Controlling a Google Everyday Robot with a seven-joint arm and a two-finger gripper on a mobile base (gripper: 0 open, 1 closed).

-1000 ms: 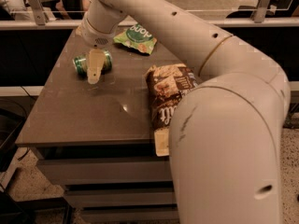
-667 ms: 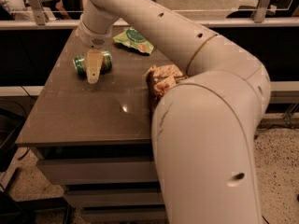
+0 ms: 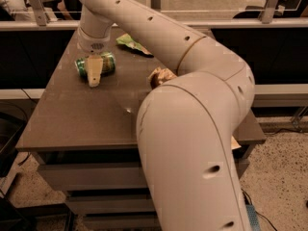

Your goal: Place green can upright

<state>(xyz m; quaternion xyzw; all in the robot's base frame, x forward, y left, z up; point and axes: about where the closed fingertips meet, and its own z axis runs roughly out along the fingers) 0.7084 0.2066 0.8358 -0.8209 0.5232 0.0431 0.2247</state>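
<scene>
Green can (image 3: pixel 108 63): lies on its side at the far left part of the table (image 3: pixel 72 114), long axis running left to right. Not upright.
Gripper (image 3: pixel 95 71): hangs at a slant from the wrist onto the middle of the can. Its pale tip crosses the can's near face and reaches down to the tabletop just in front.
Gripper state: cannot tell whether it is apart or clamped on the can, since the far side is hidden behind the can.
Change, arm (image 3: pixel 192 129): over the last second the elbow and the thick forearm have swung toward the centre of the view. They now cover most of the brown snack bag (image 3: pixel 161 75).
Change, gripper and can: the gripper has moved lower and a little left. Only the can sits at the same spot as a second ago, and the can keeps the same orientation.
Reading: the arm seems to be moving the wrist down and a little left to the can. No lift or tilt has begun, so the task is likely still at the grasp stage.
Can vs gripper: the can lies crosswise under the gripper and sticks out to both sides of it.
Neighbour: the green snack bag (image 3: pixel 132 44) lies behind and to the right of the can, apart from it.
</scene>
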